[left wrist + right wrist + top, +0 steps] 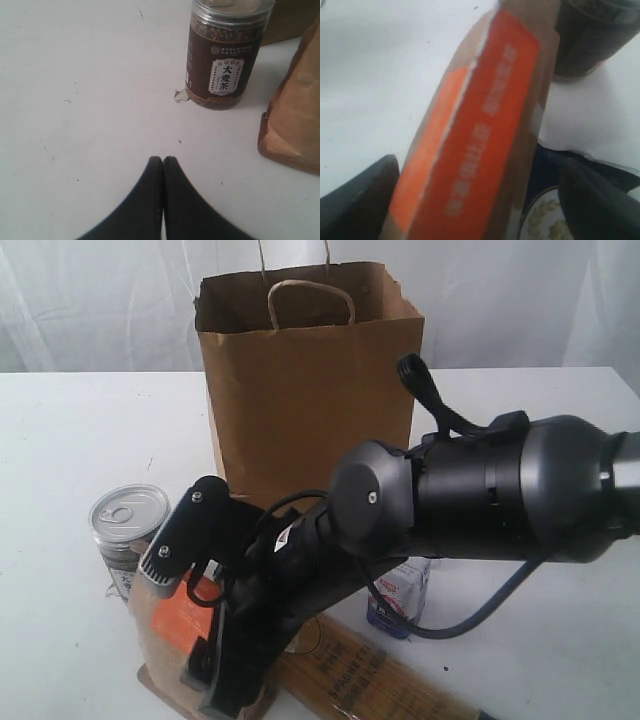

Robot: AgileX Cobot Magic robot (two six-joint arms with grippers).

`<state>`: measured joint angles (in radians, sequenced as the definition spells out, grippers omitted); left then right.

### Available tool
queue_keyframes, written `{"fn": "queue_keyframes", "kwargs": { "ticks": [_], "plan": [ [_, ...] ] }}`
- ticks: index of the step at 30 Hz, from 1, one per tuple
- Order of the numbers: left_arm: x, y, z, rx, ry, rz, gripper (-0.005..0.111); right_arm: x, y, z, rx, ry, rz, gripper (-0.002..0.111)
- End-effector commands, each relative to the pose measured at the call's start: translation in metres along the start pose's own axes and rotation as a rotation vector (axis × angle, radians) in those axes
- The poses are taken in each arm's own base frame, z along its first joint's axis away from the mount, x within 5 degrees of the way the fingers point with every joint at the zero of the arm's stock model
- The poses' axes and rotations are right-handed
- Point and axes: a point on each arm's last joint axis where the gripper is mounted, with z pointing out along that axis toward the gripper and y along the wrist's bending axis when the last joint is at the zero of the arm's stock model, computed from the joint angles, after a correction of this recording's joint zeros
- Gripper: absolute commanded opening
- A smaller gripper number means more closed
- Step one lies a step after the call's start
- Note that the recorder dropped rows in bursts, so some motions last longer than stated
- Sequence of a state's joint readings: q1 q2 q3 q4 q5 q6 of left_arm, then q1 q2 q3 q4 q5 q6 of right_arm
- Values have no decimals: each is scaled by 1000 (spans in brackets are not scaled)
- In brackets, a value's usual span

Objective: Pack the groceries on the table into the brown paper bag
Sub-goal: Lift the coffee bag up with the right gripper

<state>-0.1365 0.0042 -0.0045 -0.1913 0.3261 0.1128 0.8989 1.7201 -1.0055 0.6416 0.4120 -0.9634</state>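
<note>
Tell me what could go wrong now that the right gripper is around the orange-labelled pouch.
1. The right gripper stands open around the pouch, which looks tilted between the fingers; closing off-centre might let it slip or twist.
2. The can stands close beside the pouch; lifting could knock it over.
3. The paper bag is tall and stands free; a low carry could catch its rim and tip it.
</note>
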Motion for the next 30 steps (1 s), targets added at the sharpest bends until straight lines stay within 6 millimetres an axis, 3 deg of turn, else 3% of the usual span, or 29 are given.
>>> {"fn": "queue_keyframes", "kwargs": {
  "ticks": [1, 7, 11, 15, 24, 30],
  "plan": [
    [2, -1, 0, 10, 5, -13, 0, 4, 0, 5, -9, 26, 0, 63],
    [2, -1, 0, 10, 5, -13, 0, 4, 0, 5, -9, 26, 38, 30],
    [2, -1, 0, 10, 5, -13, 0, 3, 1, 3, -7, 20, 36, 17],
    [2, -1, 0, 10, 5, -13, 0, -4, 1, -9, 5, -19, 33, 11],
    [2, -1, 0, 10, 5, -13, 0, -39, 2, -62, 69, -202, -7, 3],
    [2, -1, 0, 10, 5, -13, 0, -58, 8, -93, 46, -334, 74, 1]
  ]
}}
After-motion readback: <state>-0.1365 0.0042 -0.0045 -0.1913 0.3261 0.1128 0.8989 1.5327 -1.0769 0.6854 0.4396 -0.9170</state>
